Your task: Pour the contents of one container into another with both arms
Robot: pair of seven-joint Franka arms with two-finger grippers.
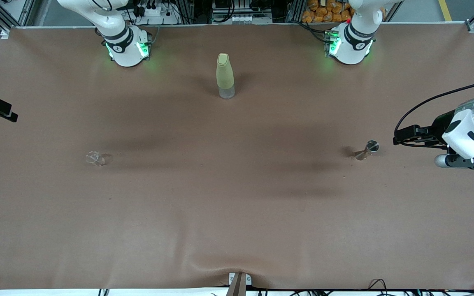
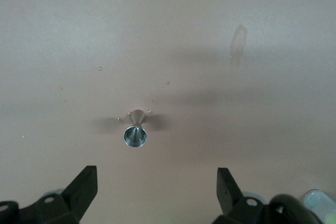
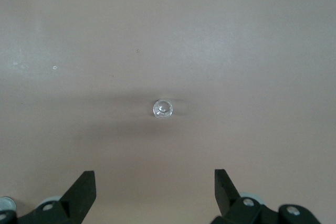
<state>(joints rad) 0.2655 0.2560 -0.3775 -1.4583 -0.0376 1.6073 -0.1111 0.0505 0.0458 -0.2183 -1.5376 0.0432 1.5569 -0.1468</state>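
Clear glass cup [image 3: 163, 108] stands ahead of our right gripper [image 3: 155, 195], between its spread jaws' lines; metal jigger [image 2: 136, 129] likewise before our left gripper [image 2: 157, 192], jaws spread.

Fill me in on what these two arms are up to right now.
Nothing is held yet. The left tool hangs open above the metal jigger, which stands on the table toward the left arm's end. The right tool hangs open over the tiny glass cup toward the right arm's end. A tall yellow-green bottle stands untouched between the bases.
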